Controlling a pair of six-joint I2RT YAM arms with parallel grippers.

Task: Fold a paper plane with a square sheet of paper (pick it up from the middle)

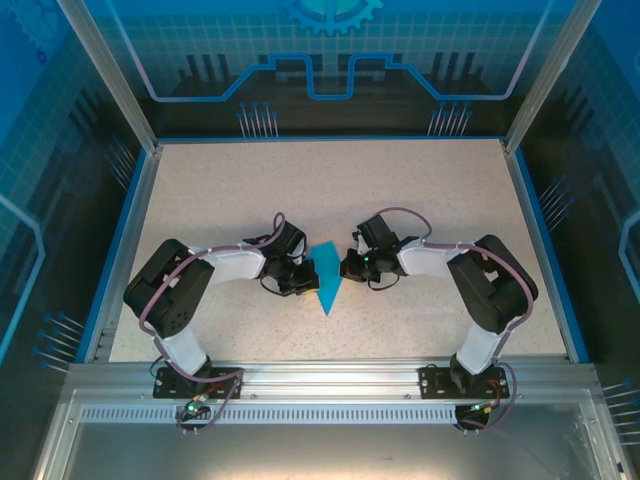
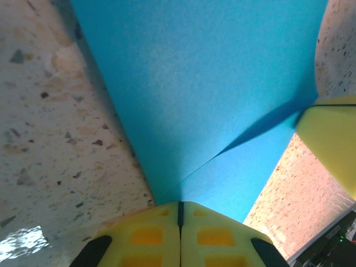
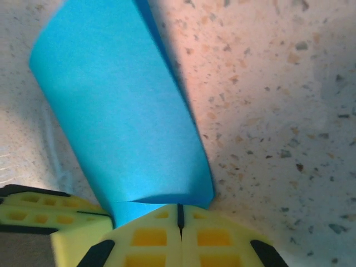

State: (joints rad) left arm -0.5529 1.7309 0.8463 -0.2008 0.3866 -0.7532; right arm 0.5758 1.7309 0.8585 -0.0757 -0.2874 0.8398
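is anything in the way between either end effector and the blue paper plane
Nothing visible stands between them. The left end effector and the right end effector are both shut on the paper plane, one on each side of it, and the paper runs straight into their closed fingers.

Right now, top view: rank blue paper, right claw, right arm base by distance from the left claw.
1. blue paper, pinched in the left claw, just to its right.
2. right claw, on the paper's far side.
3. right arm base, near edge, far right.
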